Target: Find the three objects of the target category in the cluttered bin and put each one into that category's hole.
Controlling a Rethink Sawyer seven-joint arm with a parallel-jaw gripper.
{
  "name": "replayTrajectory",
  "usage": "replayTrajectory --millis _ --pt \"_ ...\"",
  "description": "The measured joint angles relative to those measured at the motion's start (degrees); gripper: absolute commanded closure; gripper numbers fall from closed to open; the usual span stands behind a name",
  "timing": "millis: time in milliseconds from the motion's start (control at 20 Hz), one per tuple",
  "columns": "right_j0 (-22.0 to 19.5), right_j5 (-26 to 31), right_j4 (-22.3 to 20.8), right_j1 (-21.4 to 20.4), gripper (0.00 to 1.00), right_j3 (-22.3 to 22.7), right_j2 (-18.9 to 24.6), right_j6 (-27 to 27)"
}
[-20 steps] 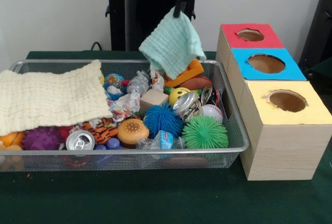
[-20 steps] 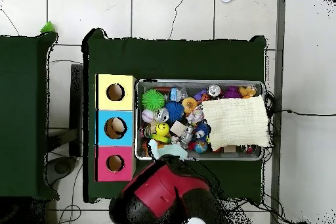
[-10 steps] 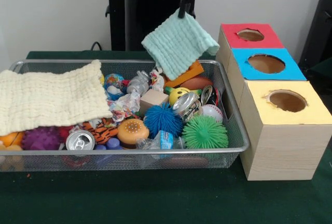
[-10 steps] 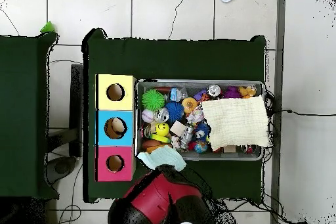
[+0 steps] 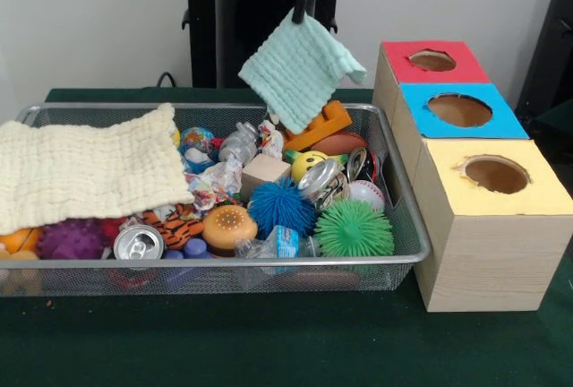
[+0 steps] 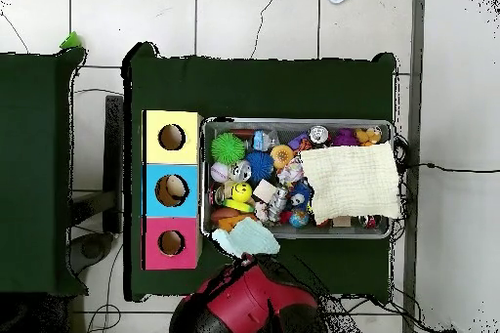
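Note:
My gripper (image 5: 304, 9) hangs at the top of the front view, shut on a corner of the plain mint-green cloth (image 5: 300, 69), which dangles above the far rim of the wire-mesh bin (image 5: 224, 264). In the overhead view the cloth (image 6: 246, 240) lies over the bin's edge (image 6: 293, 121) nearest the robot, and the red arm (image 6: 249, 300) hides the gripper. A crumpled white cloth with coloured patches (image 5: 213, 183) lies mid-bin; another scrap like it (image 5: 268, 131) shows under the hanging cloth. The yellow-surround hole (image 5: 495, 175) is in the nearest part of the wooden box (image 5: 488, 253).
A cream waffle cloth (image 5: 85, 172) covers the bin's left half. Spiky blue (image 5: 281, 205) and green balls (image 5: 354, 228), cans (image 5: 138, 243), a wooden block (image 5: 264, 172) and toys fill the rest. The blue-surround hole (image 5: 459, 109) and the red-surround hole (image 5: 432, 60) lie behind the yellow one.
The gripper with the mint-green cloth moved right, then back left above the bin's far rim; the cloth swings. The bin's contents have not moved.

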Motion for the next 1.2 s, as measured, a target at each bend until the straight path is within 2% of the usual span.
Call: replayTrajectory --millis 300,650,800,950,1200 --pt "0.6 0.0 0.4 0.8 1.0 0.0 -0.9 0.0" --pt "7.1 -1.8 0.7 4.7 1.0 -0.6 -3.6 0.0" --pt "10.1 -4.5 1.7 7.0 1.0 -0.8 -4.7 0.0" --pt "11.5 -7.2 3.0 8.3 1.0 -0.8 -5.3 0.0" --pt "11.9 -11.3 5.9 9.8 1.0 -0.8 -5.5 0.0"
